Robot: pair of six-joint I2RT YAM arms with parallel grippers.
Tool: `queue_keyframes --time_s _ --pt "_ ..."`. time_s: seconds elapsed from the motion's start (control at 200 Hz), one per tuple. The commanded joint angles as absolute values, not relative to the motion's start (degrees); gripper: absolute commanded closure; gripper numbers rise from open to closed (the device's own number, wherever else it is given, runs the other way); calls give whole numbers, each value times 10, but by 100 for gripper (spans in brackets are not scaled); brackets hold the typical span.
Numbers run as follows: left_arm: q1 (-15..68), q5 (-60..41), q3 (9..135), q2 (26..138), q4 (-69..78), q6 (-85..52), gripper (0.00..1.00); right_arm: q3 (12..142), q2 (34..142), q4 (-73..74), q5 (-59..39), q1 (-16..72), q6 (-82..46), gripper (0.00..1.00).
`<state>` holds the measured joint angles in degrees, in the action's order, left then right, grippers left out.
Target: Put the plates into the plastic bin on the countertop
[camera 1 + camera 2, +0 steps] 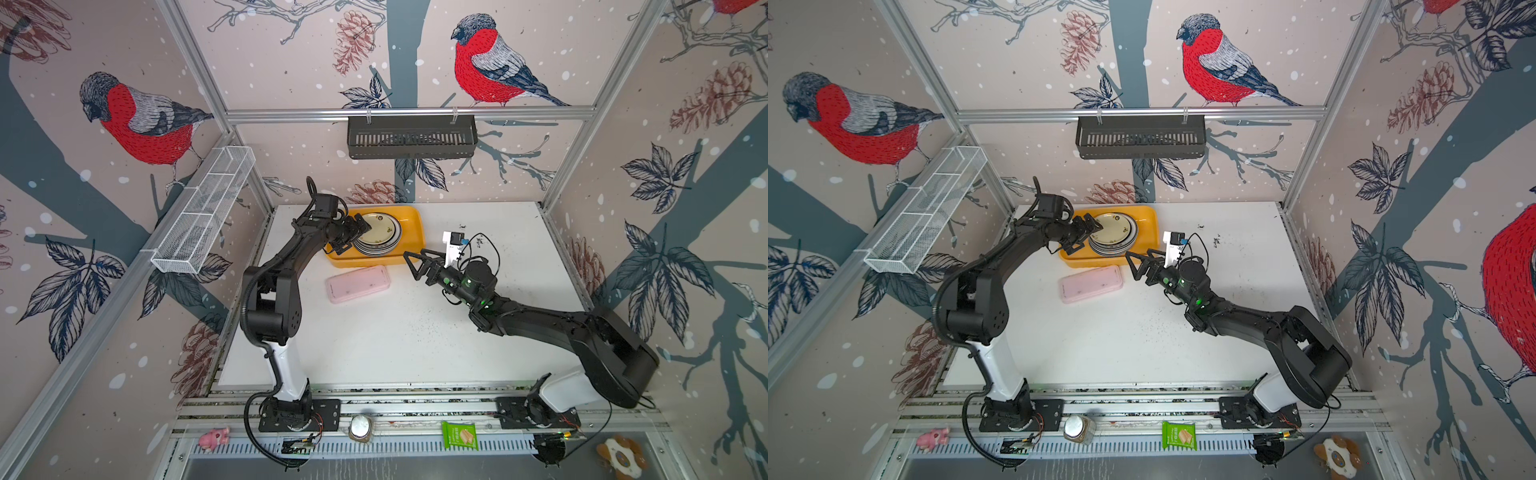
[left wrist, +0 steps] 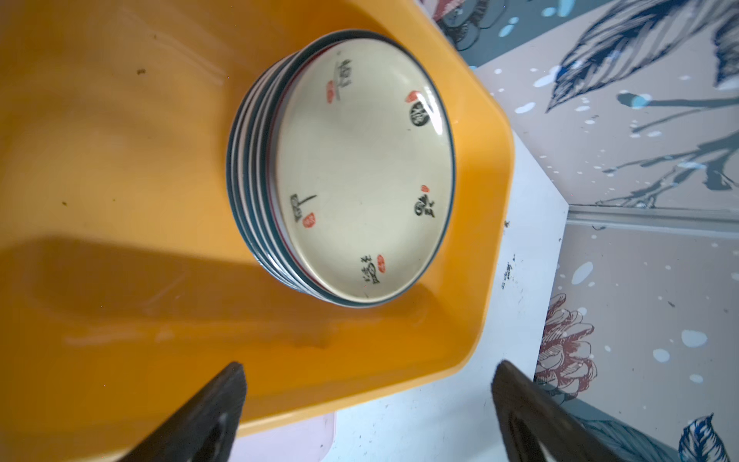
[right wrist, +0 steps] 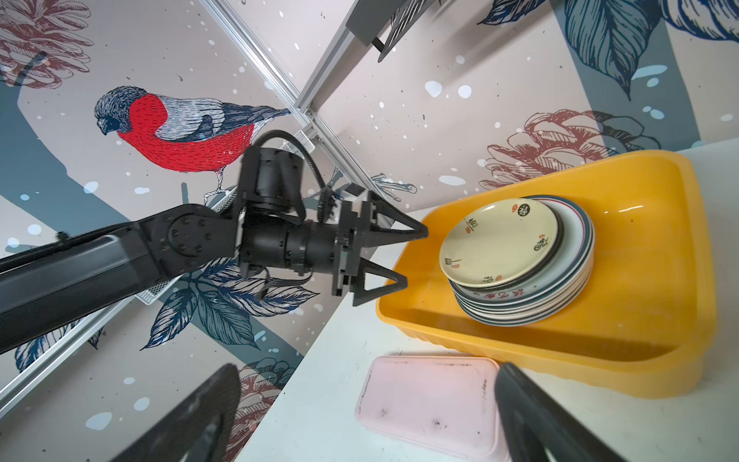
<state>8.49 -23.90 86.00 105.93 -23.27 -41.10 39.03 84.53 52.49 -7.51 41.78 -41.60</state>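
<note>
Your left tool [image 1: 354, 240] hangs over the left end of the bin [image 1: 415, 232], jaws wide apart and gripping nothing. The right wrist view shows its tips [image 3: 416, 256] just short of the plate stack's left rim, with a sliver of gap between them. Its own wrist view shows both fingers [image 2: 236, 384] clear of the plates [image 2: 360, 180].

Your right tool [image 1: 411, 266] is spread just as wide and is also empty. It hovers above the surface [image 1: 395, 332] by the bin's near right corner and points left.

All the plates [image 1: 378, 235] sit in one stack in the middle of the yellow-orange bin, which rests at the far side of the surface, left of centre. The top plate is cream with black characters and red seals. The plates under it show banded rims, packed too tightly for an exact count.

One pink box [image 1: 357, 284] lies flat just near of the bin, left of your right tool, directly between the near surface and the bin.

Beyond these, one black slotted rack [image 1: 411, 137] hangs on the far wall and one white wire basket [image 1: 208, 208] on the left wall. On the near rail sit a pink toy [image 1: 214, 437], a jar [image 1: 360, 428], a green snack packet [image 1: 459, 435] and a plush toy [image 1: 621, 457].
</note>
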Motion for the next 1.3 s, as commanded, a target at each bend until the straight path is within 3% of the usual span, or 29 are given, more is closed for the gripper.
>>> queue_keyframes --time_s 0.0,0.205,0.405,0.67,0.861,0.996,1.296 --pt "86 -225 823 1017 -161 -365 4 399 830 482 -49 415 -397 1" --pt "87 -187 700 905 -63 -326 4 414 789 391 -12 405 -362 1" --pt "87 -104 558 785 65 -310 4 399 721 279 83 371 -325 0" --pt "87 69 401 673 218 -273 4 317 566 174 185 227 -320 0" --pt "85 205 293 619 281 -225 4 246 489 173 284 146 -303 0" --pt "81 241 219 585 361 -174 4 213 483 185 354 118 -279 1" --pt "62 273 134 602 441 -164 4 144 518 273 391 61 -243 0"
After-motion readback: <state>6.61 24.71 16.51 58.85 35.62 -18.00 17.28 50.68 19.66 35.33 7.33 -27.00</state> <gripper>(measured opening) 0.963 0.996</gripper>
